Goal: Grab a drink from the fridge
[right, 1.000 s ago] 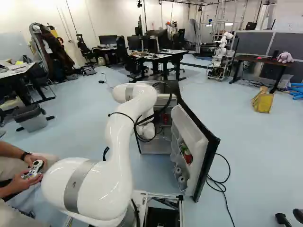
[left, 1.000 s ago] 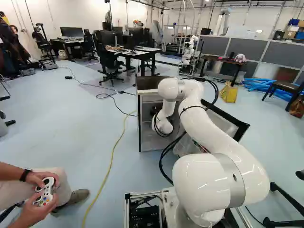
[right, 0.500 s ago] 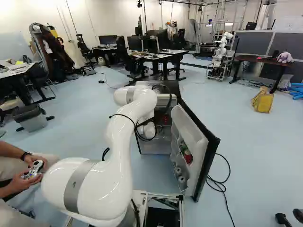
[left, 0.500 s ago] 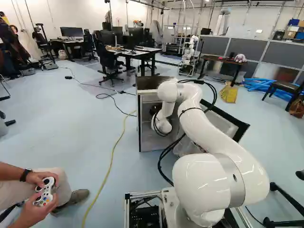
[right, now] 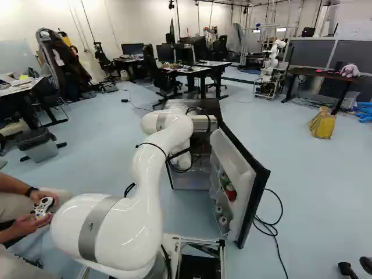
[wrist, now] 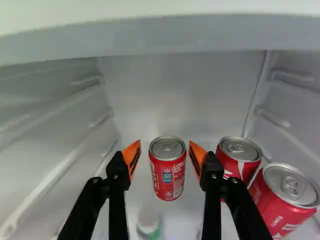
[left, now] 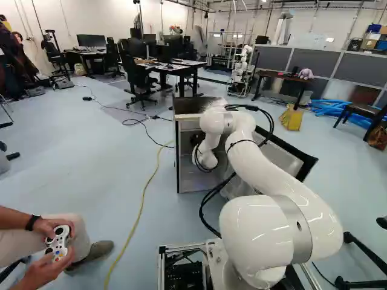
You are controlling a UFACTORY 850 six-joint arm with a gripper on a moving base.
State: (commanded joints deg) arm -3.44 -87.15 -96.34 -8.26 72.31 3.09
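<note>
You're looking at a lone red can (wrist: 159, 172) that is carrying white lettering and a small blue printed panel (wrist: 167, 177). Beside it, the nearer red can (wrist: 272, 202) is showing white lettering, and the farther red can (wrist: 234, 162) is bearing partly hidden white print.

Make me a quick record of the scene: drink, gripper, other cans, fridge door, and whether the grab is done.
Nearest drink: red metal soda can, upright, ahead of the gripper, in line with the gap between its fingers
Gripper: black, orange-padded gripper, open, inside the fridge
Other cans: two red metal cans, one farther and one nearer, both to one side of the gripper
Fridge door: white-lined, black-edged door, open, items in its racks
Grab done: no, nothing gripped
</note>
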